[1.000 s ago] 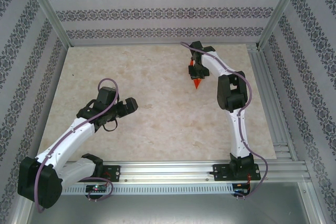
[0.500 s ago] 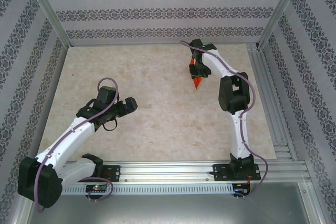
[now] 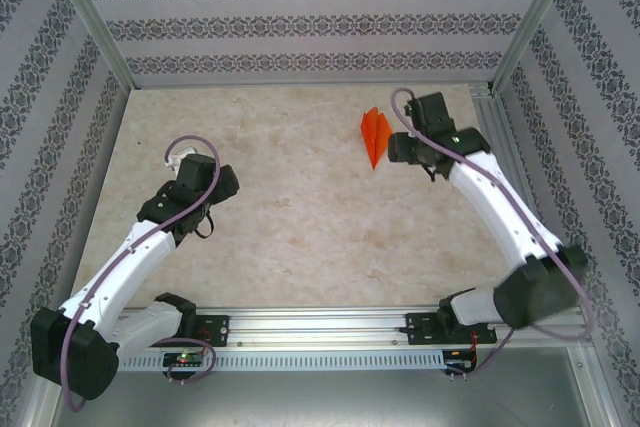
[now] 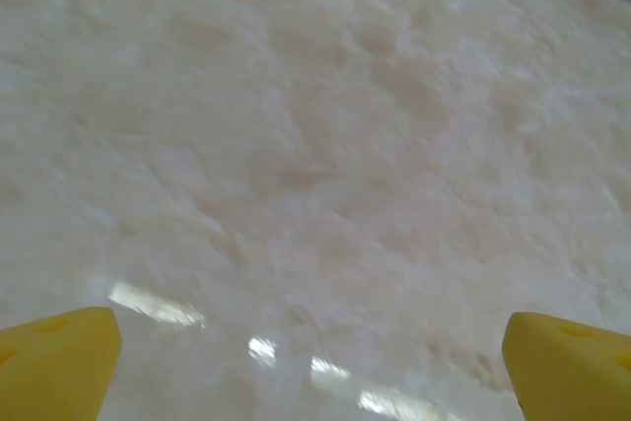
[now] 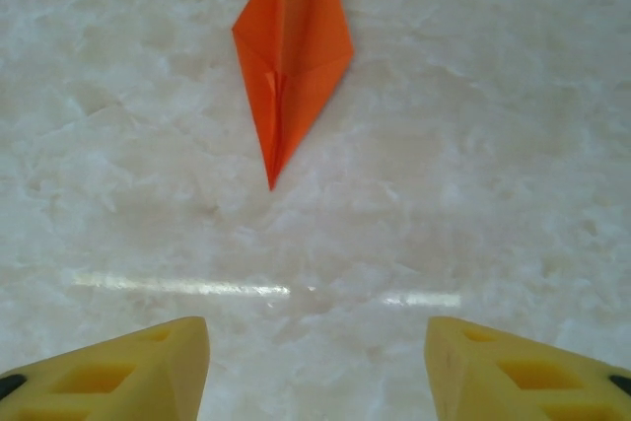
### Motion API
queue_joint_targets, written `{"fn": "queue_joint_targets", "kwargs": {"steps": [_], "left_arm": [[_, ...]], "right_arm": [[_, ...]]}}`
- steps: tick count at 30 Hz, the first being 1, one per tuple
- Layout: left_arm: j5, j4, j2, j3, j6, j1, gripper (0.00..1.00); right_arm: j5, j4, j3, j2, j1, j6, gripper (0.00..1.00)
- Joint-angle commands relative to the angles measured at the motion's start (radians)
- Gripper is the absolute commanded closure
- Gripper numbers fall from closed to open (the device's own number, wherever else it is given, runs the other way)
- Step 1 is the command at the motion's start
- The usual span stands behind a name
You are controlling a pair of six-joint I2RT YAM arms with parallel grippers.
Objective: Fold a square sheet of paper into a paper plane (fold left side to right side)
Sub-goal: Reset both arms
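Observation:
The square sheet of paper is folded into a slim orange paper plane [image 3: 374,135] that lies flat on the marble tabletop at the back right, its point toward the near edge. In the right wrist view the paper plane [image 5: 292,56] lies ahead of my fingers with bare table between. My right gripper [image 3: 397,145] sits just right of it, apart from it, and my right gripper [image 5: 315,367] is open and empty. My left gripper [image 3: 180,160] hovers over the left part of the table, far from the plane. In its own view my left gripper [image 4: 315,372] is wide open, bare marble below it.
The marble tabletop [image 3: 300,207] is ringed by patterned walls. An aluminium rail [image 3: 330,327] runs along the near edge and a frame post [image 3: 500,97] stands at the back right corner, close to the right arm.
My right gripper opened, let go of the plane and drew back to the right; the plane now lies on the table. The left arm pulled back toward the left.

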Motion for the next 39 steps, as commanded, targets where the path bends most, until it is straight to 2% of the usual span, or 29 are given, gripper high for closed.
{"fn": "queue_joint_targets", "kwargs": {"steps": [1,4,6,9,13,18,21,27,32,33,35,36,37,39], "left_arm": [[-0.247,0.126,-0.025,-0.015,0.102,0.014,0.0],[-0.337,0.262,-0.028,-0.076,0.21,0.016,0.0],[-0.37,0.383,-0.025,-0.134,0.301,0.016,0.0],[-0.374,0.525,-0.012,-0.206,0.415,0.021,0.0],[-0.338,0.631,0.03,-0.258,0.508,0.03,0.0],[-0.252,0.8,0.081,-0.332,0.584,0.058,0.0],[-0.175,0.914,0.107,-0.376,0.631,0.085,0.0],[-0.047,1.154,0.197,-0.448,0.645,0.154,0.0],[0.042,1.346,0.301,-0.476,0.665,0.177,0.0],[0.05,1.381,0.325,-0.481,0.676,0.178,0.0],[0.078,1.46,0.377,-0.492,0.698,0.181,0.0],[0.088,1.502,0.409,-0.499,0.705,0.182,0.0],[0.099,1.541,0.442,-0.504,0.71,0.181,0.0],[0.122,1.607,0.512,-0.506,0.719,0.183,0.0]], "right_arm": [[0.065,0.178,-0.167,-0.124,-0.033,-0.001,0.34],[0.093,0.299,-0.312,-0.245,-0.067,-0.009,0.19],[0.112,0.392,-0.4,-0.301,-0.093,-0.009,0.02],[0.111,0.491,-0.487,-0.326,-0.141,-0.029,0.02],[0.101,0.66,-0.593,-0.303,-0.199,-0.079,0.02],[0.173,1.037,-0.775,-0.199,-0.219,-0.164,0.02],[0.164,1.204,-0.819,-0.107,-0.234,-0.187,0.02],[0.071,1.452,-0.83,0.02,-0.244,-0.247,0.02],[0.023,1.606,-0.84,0.117,-0.262,-0.26,0.02],[-0.015,1.585,-0.839,0.111,-0.285,-0.243,0.02],[-0.065,1.702,-0.878,0.157,-0.311,-0.231,0.02],[-0.063,1.827,-0.909,0.2,-0.313,-0.222,0.02],[-0.082,1.845,-0.917,0.204,-0.319,-0.219,0.02],[-0.083,1.7,-0.884,0.163,-0.331,-0.212,0.02]]}}
